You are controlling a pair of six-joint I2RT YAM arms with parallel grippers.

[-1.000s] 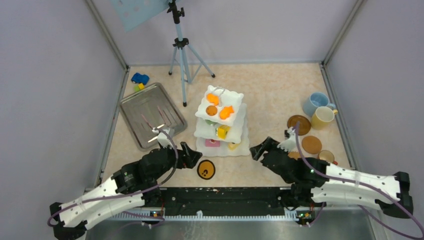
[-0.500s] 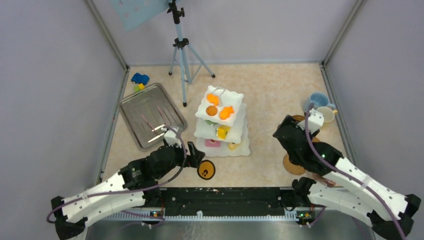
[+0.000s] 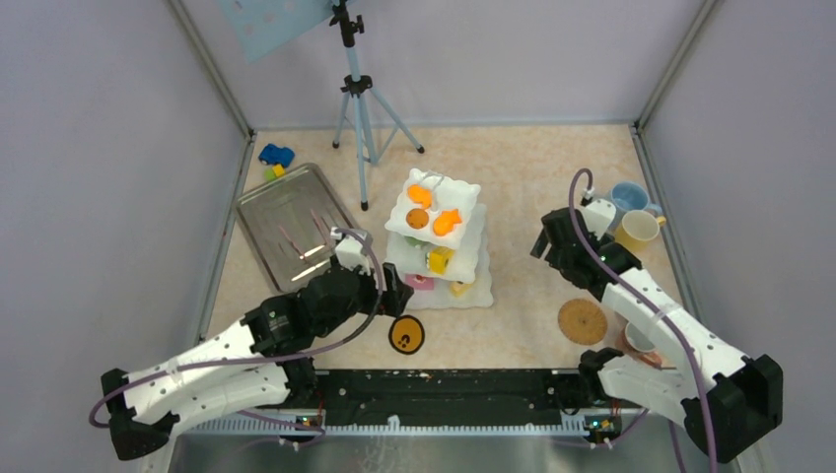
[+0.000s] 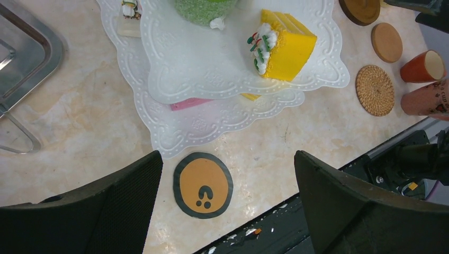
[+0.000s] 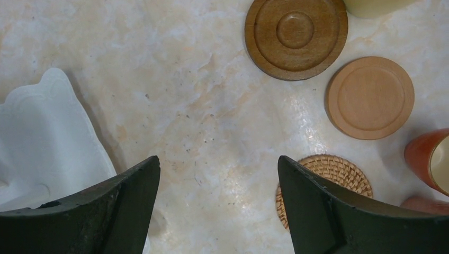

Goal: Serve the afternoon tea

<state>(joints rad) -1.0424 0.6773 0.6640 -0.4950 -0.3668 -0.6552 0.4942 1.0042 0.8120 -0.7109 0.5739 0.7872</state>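
Note:
The white three-tier stand [image 3: 471, 225] stands mid-table with orange pastries on top, and a yellow cake [image 4: 283, 45], a green pastry [image 4: 204, 8] and a pink one [image 4: 190, 103] on the lower tiers. My left gripper [image 3: 399, 293] is open and empty at the stand's near-left corner, above an orange, black-rimmed coaster [image 4: 203, 185]. My right gripper [image 3: 541, 246] is open and empty over bare table between the stand and the coasters. A woven coaster [image 5: 331, 182], a light coaster [image 5: 369, 98] and a dark wooden coaster [image 5: 295, 34] lie nearby. The blue mug [image 3: 625, 197] and cream mug [image 3: 638, 230] stand far right.
A brown mug [image 4: 421, 66] and a pinkish mug [image 4: 426, 98] stand at the near right, partly under my right arm. A steel tray [image 3: 296, 232] lies at the left, a blue toy car [image 3: 276, 155] behind it. A tripod [image 3: 360, 99] stands behind the stand.
My right gripper has swung from the near middle out to the coasters, uncovering the woven coaster. My left gripper has moved forward to the stand's near-left corner.

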